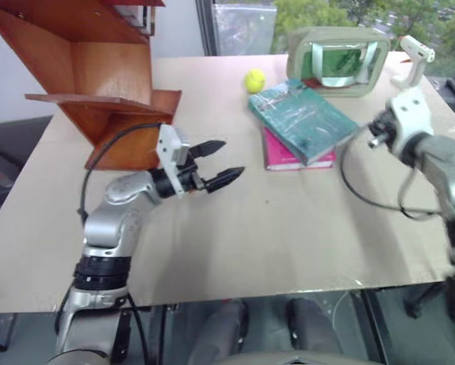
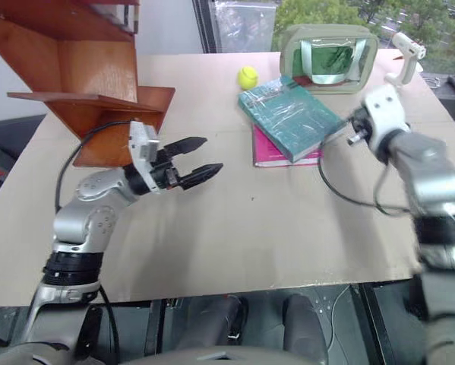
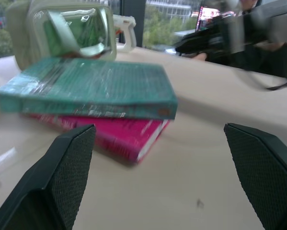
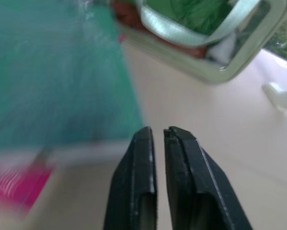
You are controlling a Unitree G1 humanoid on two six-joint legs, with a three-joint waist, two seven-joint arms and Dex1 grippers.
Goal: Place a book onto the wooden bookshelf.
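The thick teal-green book lies flat on top of a thinner pink book at the back right of the table. The reddish-brown wooden bookshelf stands at the back left. My left gripper hovers over the table in front of the shelf, open and empty, its fingers pointing right toward the books. In the left wrist view the book lies a short way beyond the fingertips. My right gripper is shut on nothing, just off the book's right edge.
A yellow ball sits behind the books. A pale green bag and a white handheld tool stand at the back right. The beige table has bare room in the middle and front.
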